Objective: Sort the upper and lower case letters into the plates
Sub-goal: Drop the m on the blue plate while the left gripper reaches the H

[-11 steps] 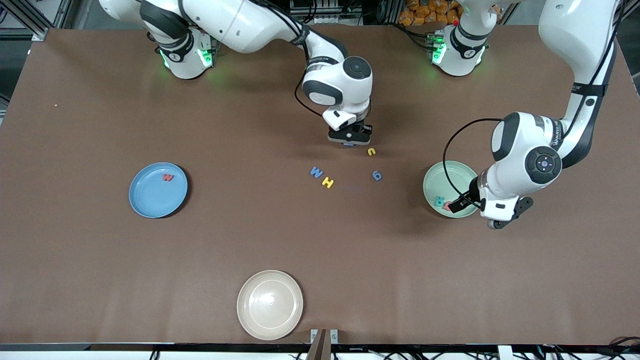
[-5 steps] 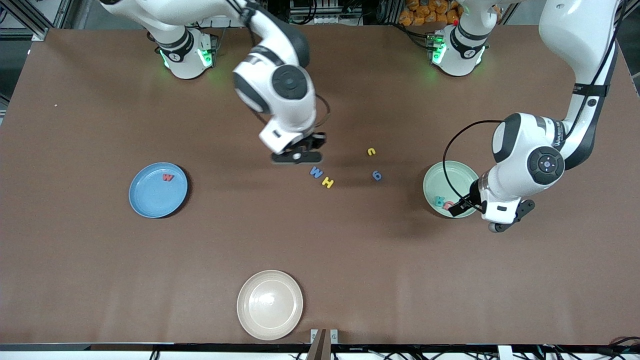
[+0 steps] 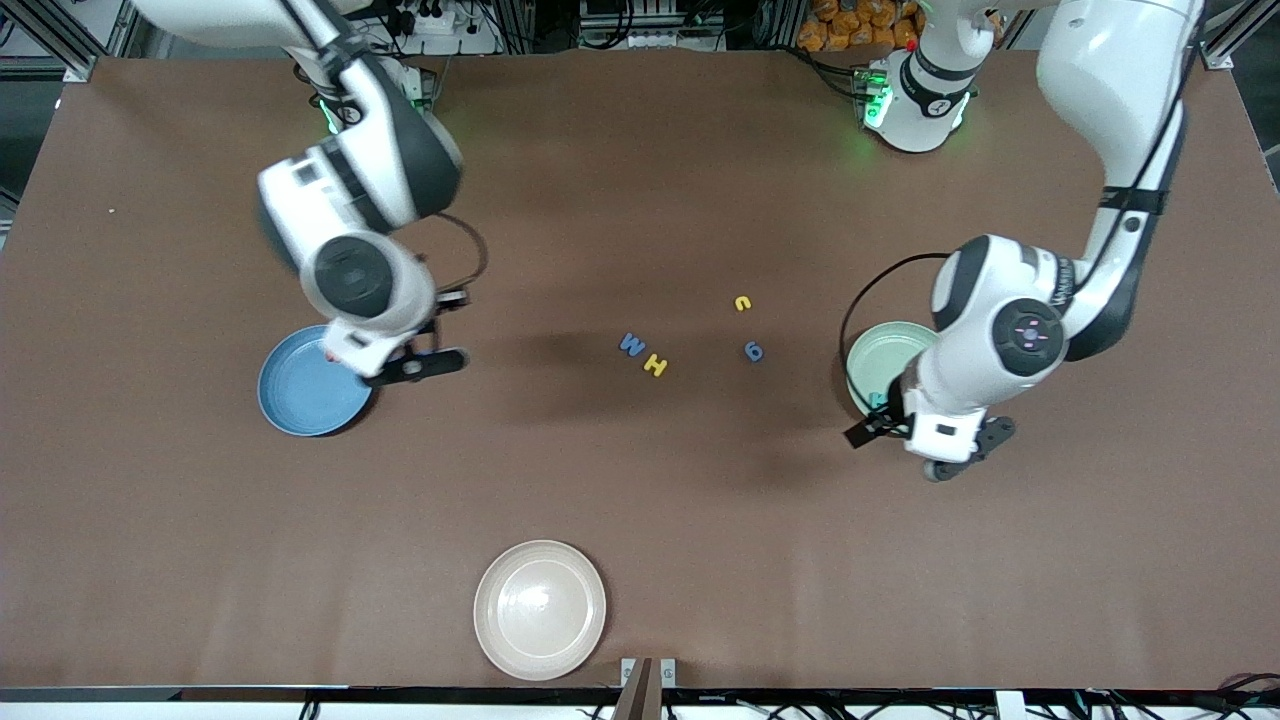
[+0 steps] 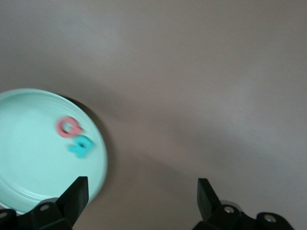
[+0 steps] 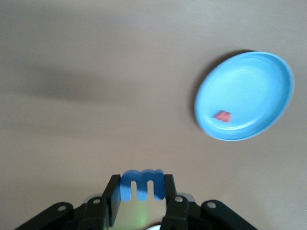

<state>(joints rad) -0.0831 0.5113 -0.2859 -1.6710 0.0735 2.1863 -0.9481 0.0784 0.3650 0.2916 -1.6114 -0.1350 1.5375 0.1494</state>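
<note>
The brown table [image 3: 640,500] carries three plates. The sky blue plate [image 3: 300,395] lies partly under the right gripper [image 5: 140,196], which hangs in the air over that plate's rim toward the table's middle; its fingers are clenched on the blue m [image 5: 142,185], held edge-on between the pads. Inside that plate rests the red w [image 5: 222,116]. The pale mint green plate [image 3: 885,345] sits partly beneath the left gripper [image 4: 141,191], whose fingers are spread wide and grasp nothing; it hangs over the plate's rim and the bare table beside it. That plate holds the red Q [image 4: 70,126] and the teal R [image 4: 81,146], touching. The cream-white plate [image 3: 540,610] lies well apart from both grippers, nearest the front camera. Between the two grippers lie the blue M [image 3: 631,345], yellow H [image 3: 655,365], blue g [image 3: 754,351] and yellow u [image 3: 742,303].
</note>
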